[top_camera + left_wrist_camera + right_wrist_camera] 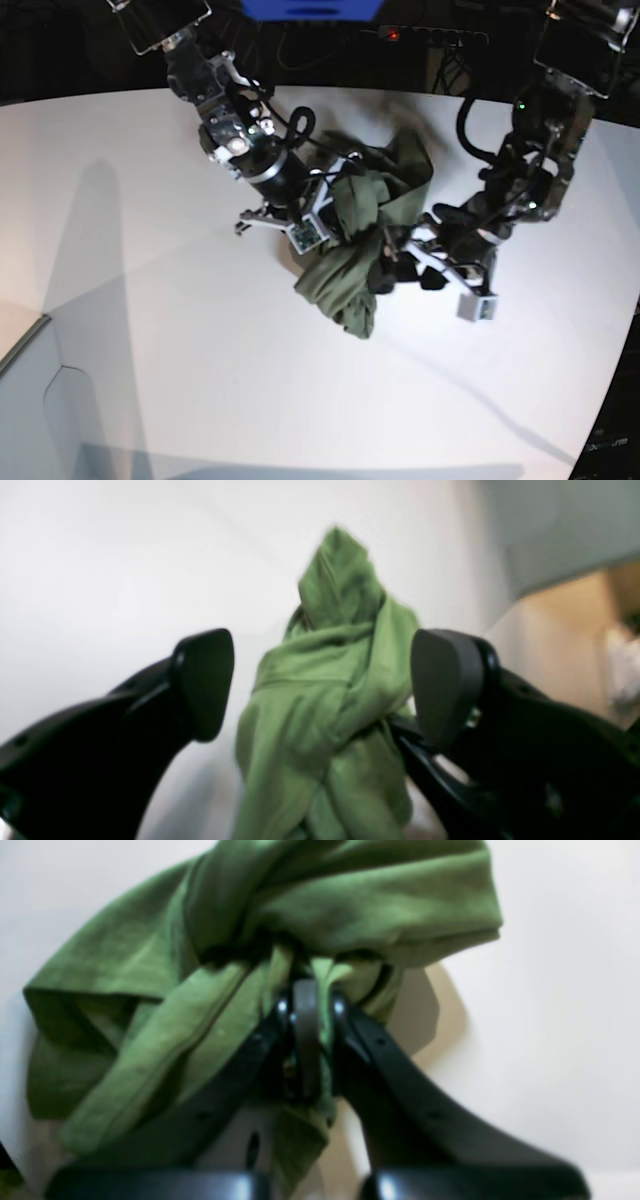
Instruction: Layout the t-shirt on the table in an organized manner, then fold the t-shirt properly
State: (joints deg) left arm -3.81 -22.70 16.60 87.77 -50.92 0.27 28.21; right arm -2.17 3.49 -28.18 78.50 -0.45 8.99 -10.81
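Near the worktop's (150, 330) far curved edge, the bunched t-shirt (355, 255) is clamped by the right hand (307, 990). The left hand (320, 680) is spread wide around hanging folds. Bare white surface is seen toward the near edge.

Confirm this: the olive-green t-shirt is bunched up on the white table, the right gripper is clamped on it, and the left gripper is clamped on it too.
One thing is wrong. The left gripper is not clamped: the left wrist view shows its jaws spread wide with the t-shirt between them. The rest holds: the shirt is bunched on the table, and the right wrist view shows the right gripper pinching its fabric.
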